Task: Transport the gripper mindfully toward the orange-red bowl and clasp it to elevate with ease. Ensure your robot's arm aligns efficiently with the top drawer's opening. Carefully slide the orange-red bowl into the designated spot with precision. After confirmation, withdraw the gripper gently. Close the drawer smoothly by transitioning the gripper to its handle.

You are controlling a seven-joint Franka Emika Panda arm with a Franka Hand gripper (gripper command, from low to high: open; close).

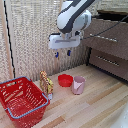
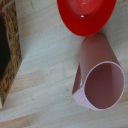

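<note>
The orange-red bowl (image 1: pixel 65 80) sits on the wooden floor beside a pink cup (image 1: pixel 78 85). My gripper (image 1: pixel 62 53) hangs well above the bowl, its two blue-tipped fingers apart with nothing between them. The wrist view looks straight down on the orange-red bowl (image 2: pixel 86 15) and the pink cup (image 2: pixel 99 75); no fingers show there. The top drawer (image 1: pixel 107 36) is on the exterior view's right, its dark front carrying the silver bar handle (image 1: pixel 102 37); my arm hides part of it.
A red wire basket (image 1: pixel 21 99) stands at the exterior view's left front. A patterned box (image 1: pixel 46 82) stands between basket and bowl, and also shows as the patterned box (image 2: pixel 9 50) in the wrist view. A lower drawer (image 1: pixel 108 62) sits under the top one.
</note>
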